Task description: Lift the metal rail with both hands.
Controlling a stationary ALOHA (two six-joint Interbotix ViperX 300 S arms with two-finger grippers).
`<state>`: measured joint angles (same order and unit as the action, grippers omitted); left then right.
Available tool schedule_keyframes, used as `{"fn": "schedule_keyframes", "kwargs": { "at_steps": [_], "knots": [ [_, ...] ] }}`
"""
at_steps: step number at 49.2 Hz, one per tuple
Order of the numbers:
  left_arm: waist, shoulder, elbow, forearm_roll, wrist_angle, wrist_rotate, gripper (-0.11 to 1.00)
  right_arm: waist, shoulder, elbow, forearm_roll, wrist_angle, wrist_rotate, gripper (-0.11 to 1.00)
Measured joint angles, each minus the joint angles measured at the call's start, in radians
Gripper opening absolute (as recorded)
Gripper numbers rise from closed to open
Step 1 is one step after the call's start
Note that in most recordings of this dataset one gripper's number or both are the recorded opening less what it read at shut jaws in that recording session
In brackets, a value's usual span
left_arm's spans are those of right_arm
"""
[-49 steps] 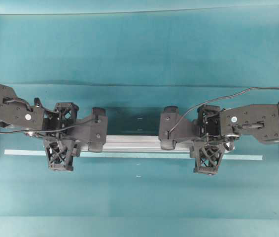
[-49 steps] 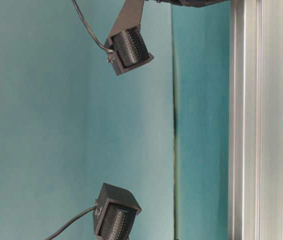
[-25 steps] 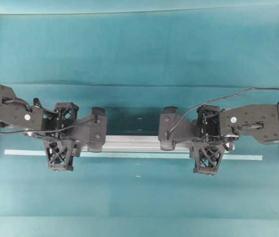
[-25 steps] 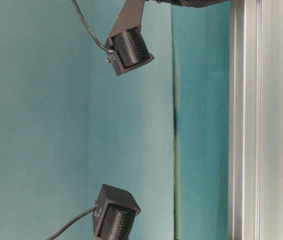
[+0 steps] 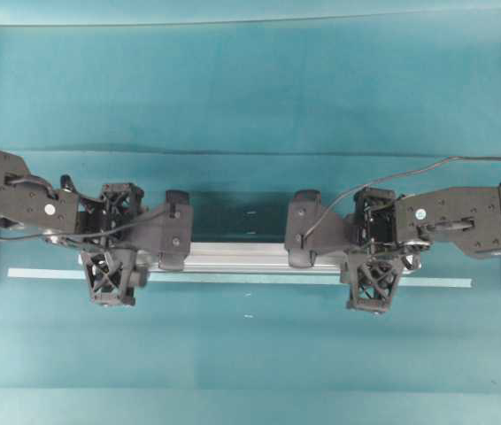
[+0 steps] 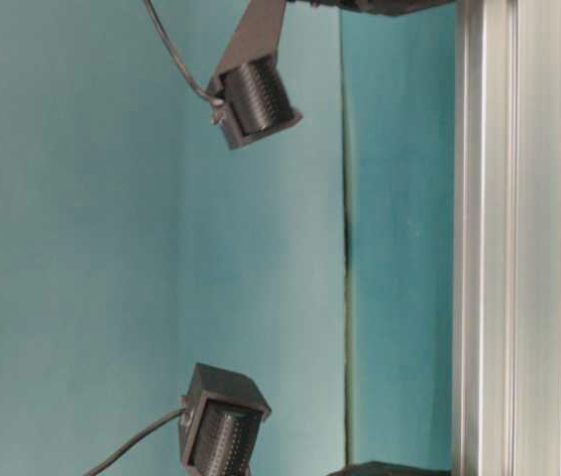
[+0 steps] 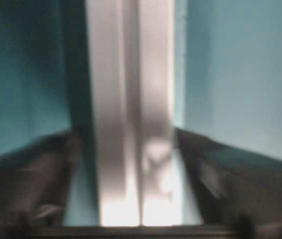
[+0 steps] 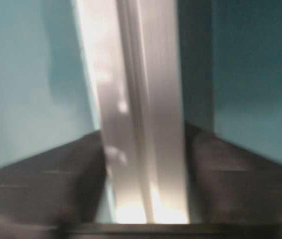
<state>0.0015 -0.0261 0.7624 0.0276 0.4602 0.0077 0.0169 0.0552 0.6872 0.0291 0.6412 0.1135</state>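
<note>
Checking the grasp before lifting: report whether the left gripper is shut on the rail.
Not shut on it: the left gripper's fingers are open on both sides of the metal rail.

Teal tabletop (image 5: pixel 250 97) with a thin pale tape strip (image 5: pixel 233 278).

even overhead light; wrist views blurred, glare on the metal rail (image 7: pixel 131 149)

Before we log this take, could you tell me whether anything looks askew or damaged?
Nothing stands out: the metal rail lies straight and level between the left gripper and right gripper, parallel to the tape strip.
</note>
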Motion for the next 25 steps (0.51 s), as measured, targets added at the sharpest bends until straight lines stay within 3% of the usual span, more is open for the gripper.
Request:
{"fn": "schedule_keyframes", "kwargs": {
  "at_steps": [6,25],
  "knots": [
    [-0.002,0.002,0.002,-0.002,-0.002,0.002,0.92,0.002,0.0,0.0,0.002,-0.012,-0.005,0.99],
    [0.0,-0.037,0.003,-0.002,0.011,0.012,0.92,-0.011,-0.031,0.0,0.002,-0.034,0.003,0.99]
  ]
}}
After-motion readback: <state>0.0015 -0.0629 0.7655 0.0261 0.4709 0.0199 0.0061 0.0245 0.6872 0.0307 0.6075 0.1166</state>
